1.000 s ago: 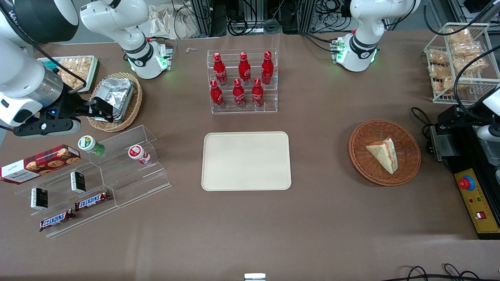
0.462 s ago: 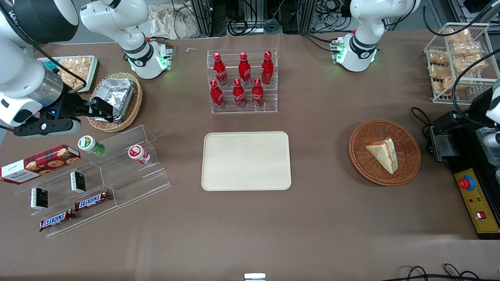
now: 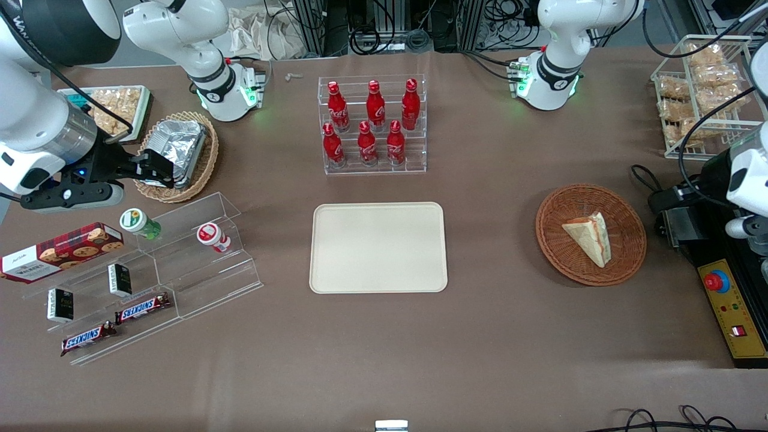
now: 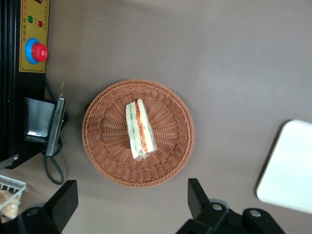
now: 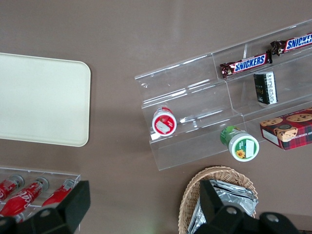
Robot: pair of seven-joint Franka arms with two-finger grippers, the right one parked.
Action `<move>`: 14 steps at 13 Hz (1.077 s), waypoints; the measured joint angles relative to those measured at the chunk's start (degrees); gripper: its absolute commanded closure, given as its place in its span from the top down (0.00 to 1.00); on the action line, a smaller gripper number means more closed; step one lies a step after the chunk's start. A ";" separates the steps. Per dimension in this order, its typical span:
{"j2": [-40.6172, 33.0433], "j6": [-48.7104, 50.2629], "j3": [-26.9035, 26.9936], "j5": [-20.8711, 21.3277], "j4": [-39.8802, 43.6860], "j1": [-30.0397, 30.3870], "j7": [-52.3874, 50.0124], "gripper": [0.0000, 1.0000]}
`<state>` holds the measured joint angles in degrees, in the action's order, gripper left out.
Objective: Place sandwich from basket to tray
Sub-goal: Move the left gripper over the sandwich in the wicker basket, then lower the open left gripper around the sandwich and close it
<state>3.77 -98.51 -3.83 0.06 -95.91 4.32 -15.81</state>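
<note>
The sandwich (image 4: 141, 128) lies in the middle of the basket (image 4: 105, 146), untouched, and the hand (image 4: 131, 207) hangs high above the basket's rim with its two black fingers (image 4: 62, 202) spread wide, empty. From the wrist camera the wedge runs lengthwise toward the hand, its red and green filling edge facing up, so the open fingers sit on either side of that long axis. That looks like the lineup that matters: a straight drop should let the fingers close across the narrow thickness of the bread, not along its length. In the front view the sandwich (image 3: 590, 237) rests in the basket (image 3: 555, 207) at the working arm's end of the tabletop, with the tray (image 3: 378, 247) well apart toward the middle. The descent has begun, the grasp not yet; the soft wrapped bread will likely want a gentle squeeze.
</note>
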 measured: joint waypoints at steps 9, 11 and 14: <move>-3.42 -13.93 0.43 0.00 -17.35 0.01 -7.30 1.00; -3.41 -16.54 0.43 0.00 -20.02 0.01 -8.10 1.00; -3.35 -23.42 0.43 0.00 -25.21 0.01 -9.00 1.00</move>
<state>0.42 -121.93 -3.40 0.06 -121.12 4.33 -24.82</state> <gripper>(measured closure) 0.000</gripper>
